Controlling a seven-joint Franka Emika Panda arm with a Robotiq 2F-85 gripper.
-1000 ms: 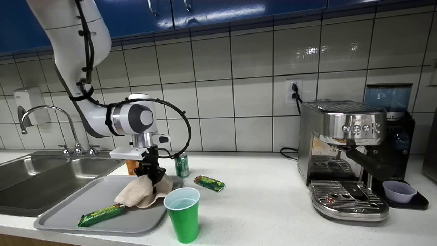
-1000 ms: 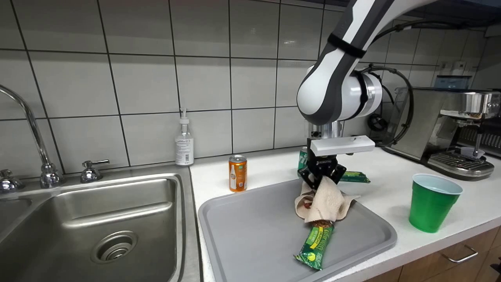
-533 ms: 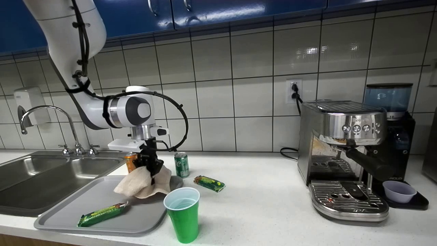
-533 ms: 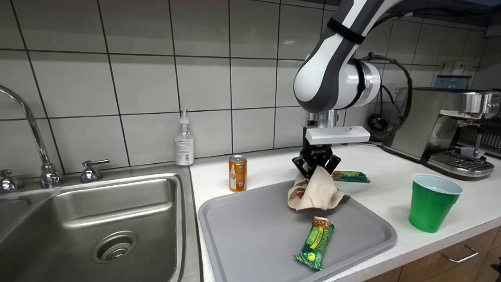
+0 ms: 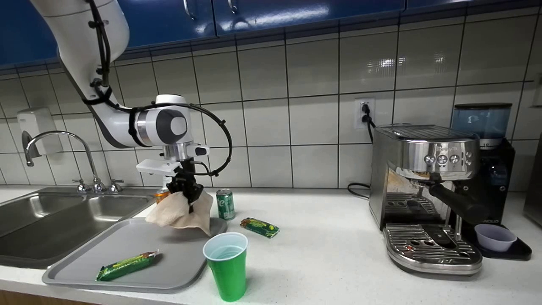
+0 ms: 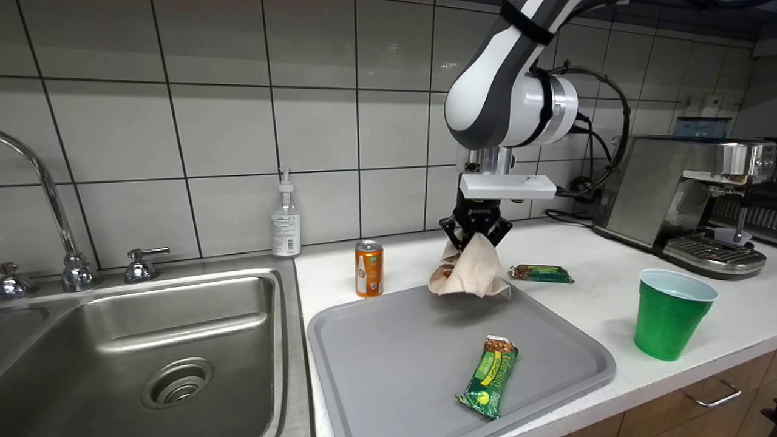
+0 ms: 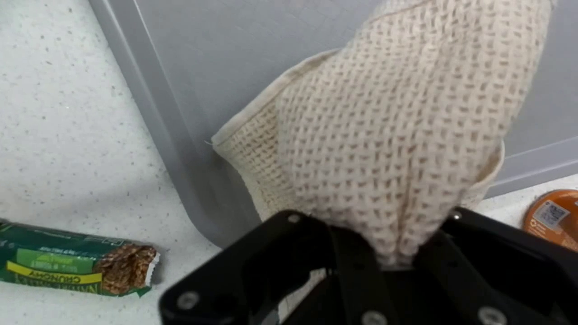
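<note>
Arm (image 5: 113, 127) sharply bent, gripper (image 6: 472, 244) pointing straight down! Pinching a bunched beige cloth (image 6: 476, 274), dangling it just clear of the grey tray (image 6: 388, 352).

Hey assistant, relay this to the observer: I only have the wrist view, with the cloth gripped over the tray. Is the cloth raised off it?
Observer: Yes, in both exterior views the bunched cloth hangs raised above the tray.
Operator: Is anything lying on the tray?
Observer: A green-wrapped bar lies there, outside your view.
Operator: Any can besides the orange can I see?
Observer: A green can, upright on the counter.
</note>
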